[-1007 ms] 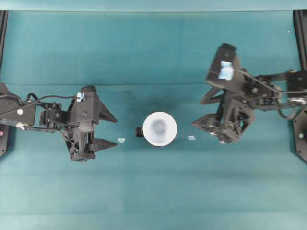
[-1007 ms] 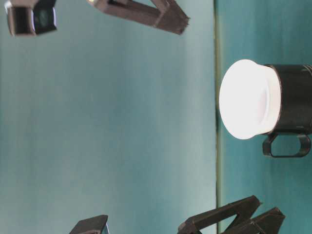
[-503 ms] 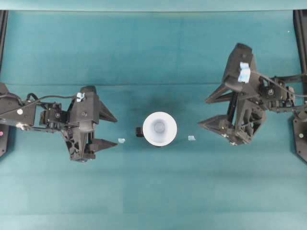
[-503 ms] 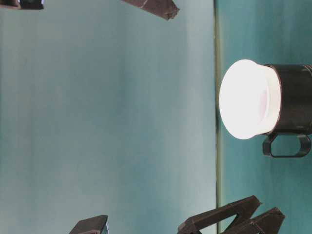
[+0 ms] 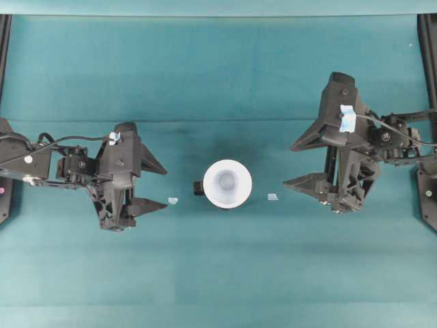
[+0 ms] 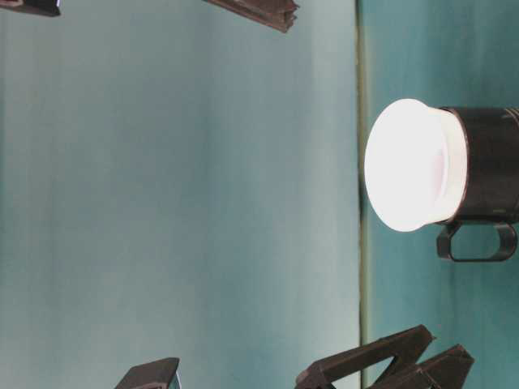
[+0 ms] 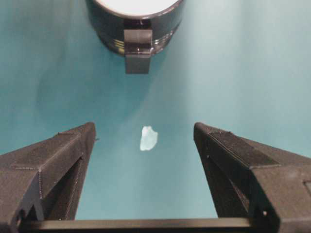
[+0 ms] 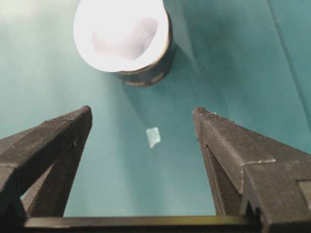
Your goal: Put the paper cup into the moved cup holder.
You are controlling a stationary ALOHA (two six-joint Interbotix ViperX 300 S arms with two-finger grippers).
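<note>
The white paper cup (image 5: pixel 227 183) sits inside the glossy black cup holder (image 5: pixel 199 187) at the table's middle, its rim above the holder. The table-level view shows the cup (image 6: pixel 409 165) seated in the holder (image 6: pixel 491 166). The left wrist view shows the holder (image 7: pixel 133 26) with its tab. The right wrist view shows the cup (image 8: pixel 121 33) in the holder (image 8: pixel 155 68). My left gripper (image 5: pixel 164 186) is open and empty left of the cup. My right gripper (image 5: pixel 292 165) is open and empty to its right.
Two small pale tape marks lie on the teal cloth, one left of the holder (image 5: pixel 173 201) and one right of it (image 5: pixel 273 197). They also show in the left wrist view (image 7: pixel 148 138) and the right wrist view (image 8: pixel 153 137).
My right gripper has drawn back to the right, away from the cup, and turned slightly. The left arm, cup and holder have not moved.
</note>
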